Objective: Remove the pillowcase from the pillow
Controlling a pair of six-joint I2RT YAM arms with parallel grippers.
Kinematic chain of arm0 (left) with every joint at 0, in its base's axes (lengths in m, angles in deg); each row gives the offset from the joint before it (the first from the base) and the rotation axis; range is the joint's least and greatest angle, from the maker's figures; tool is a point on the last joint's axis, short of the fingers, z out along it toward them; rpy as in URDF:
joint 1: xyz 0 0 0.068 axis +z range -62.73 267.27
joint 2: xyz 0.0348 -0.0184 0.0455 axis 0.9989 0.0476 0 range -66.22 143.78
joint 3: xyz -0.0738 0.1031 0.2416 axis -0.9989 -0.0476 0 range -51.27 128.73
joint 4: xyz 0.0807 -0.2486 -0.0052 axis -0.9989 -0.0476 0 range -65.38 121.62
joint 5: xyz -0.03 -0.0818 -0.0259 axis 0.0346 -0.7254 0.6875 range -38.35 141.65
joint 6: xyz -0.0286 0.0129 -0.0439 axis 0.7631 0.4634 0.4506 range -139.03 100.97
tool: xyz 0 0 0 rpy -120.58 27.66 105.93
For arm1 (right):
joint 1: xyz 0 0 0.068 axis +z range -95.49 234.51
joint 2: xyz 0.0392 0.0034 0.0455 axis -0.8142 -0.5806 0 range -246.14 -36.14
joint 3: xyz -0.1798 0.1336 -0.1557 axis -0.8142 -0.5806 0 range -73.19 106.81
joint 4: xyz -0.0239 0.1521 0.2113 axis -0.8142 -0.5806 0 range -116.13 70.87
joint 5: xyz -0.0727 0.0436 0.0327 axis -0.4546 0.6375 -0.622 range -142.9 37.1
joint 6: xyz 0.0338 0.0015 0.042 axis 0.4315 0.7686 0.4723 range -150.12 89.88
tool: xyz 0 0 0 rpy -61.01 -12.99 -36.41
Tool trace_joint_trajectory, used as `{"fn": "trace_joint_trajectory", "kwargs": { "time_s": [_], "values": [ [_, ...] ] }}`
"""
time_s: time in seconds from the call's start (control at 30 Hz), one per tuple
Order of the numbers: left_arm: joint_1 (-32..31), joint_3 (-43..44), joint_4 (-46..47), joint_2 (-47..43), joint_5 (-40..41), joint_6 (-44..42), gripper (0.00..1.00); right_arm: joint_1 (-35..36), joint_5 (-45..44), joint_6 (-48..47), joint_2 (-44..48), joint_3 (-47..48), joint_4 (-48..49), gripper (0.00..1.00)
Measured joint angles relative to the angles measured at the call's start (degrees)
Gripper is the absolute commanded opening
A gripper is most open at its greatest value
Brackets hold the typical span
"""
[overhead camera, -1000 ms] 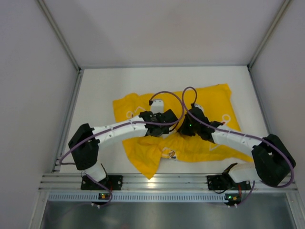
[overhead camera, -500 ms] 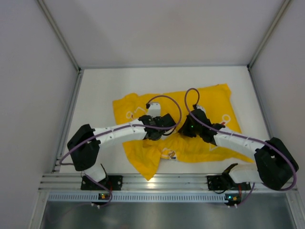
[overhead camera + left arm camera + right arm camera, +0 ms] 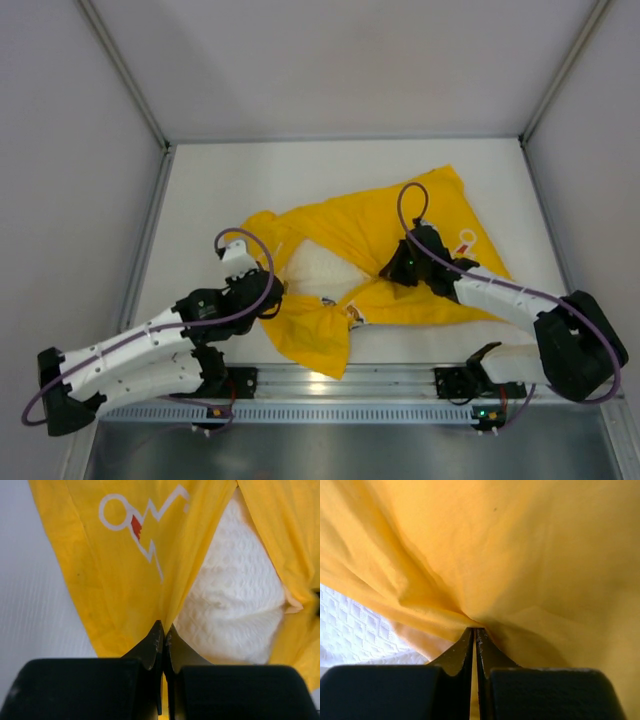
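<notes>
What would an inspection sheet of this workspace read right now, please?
Surface: white table, no spills seen.
Job's things: yellow pillowcase pulled open at its near side; cream pillow partly exposed in the gap.
Clutter: nothing seen.
Hands: left hand shut on the pillowcase edge; right hand shut on a pillowcase fold.
Cables: purple cables loop over both wrists.
Surroundings: white walls; metal rail at the near edge.

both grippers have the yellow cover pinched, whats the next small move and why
Probably pull the left gripper, shut on the pillowcase, slightly leftward while the right gripper holds its pinch. The cream pillow shows only partly through the opening between the two pinches, so widening that gap should likely uncover more of it.
</notes>
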Motion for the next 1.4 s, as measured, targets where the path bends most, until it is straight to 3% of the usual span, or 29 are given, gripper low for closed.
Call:
{"fn": "trace_joint_trajectory", "kwargs": {
  "time_s": [0.23,0.3,0.33,0.37,0.4,0.5,0.63,0.67,0.73,0.93,1.07,1.4],
  "values": [
    [0.39,-8.33,-0.94,-0.33,-3.54,4.02,0.00,-7.17,-0.85,-4.52,0.92,0.59,-2.54,0.00],
    [0.39,-10.32,-0.39,-0.94,-4.37,4.39,0.00,-7.65,-0.33,-6.64,1.07,1.70,-3.63,0.06],
    [0.39,-11.39,-0.04,-1.90,-4.79,4.44,0.00,-7.67,0.24,-7.80,1.07,2.45,-4.04,0.11],
    [0.39,-12.33,0.09,-3.10,-5.16,4.42,0.00,-7.56,0.87,-9.09,1.07,3.19,-4.57,0.31],
    [0.42,-13.05,0.09,-4.35,-5.53,4.42,0.00,-7.04,1.22,-10.25,1.11,3.96,-4.92,0.39],
    [0.42,-14.08,0.52,-6.82,-6.38,4.09,0.00,-2.67,1.05,-14.27,1.64,6.64,-6.75,0.57],
    [0.42,-14.38,2.29,-7.15,-7.21,3.67,0.00,10.23,-0.85,-16.35,5.22,10.10,-9.60,0.81],
    [0.42,-14.91,3.28,-7.17,-7.48,3.52,0.00,13.16,-0.96,-16.41,6.23,11.06,-10.16,0.94],
    [0.44,-16.35,5.03,-7.82,-8.00,3.19,0.00,18.40,-0.94,-16.13,7.67,12.98,-10.34,0.99],
    [0.52,-20.81,8.57,-14.43,-9.68,2.25,0.00,27.23,-0.83,-15.58,3.34,21.31,-10.36,0.98],
    [0.57,-21.77,9.16,-17.38,-10.43,2.08,0.00,28.63,-0.76,-15.28,-3.61,25.35,-10.25,0.95],
    [0.61,-23.45,9.68,-22.27,-10.91,1.64,0.00,32.74,-4.00,-15.04,-22.23,38.18,-12.85,0.99]
  ]
}}
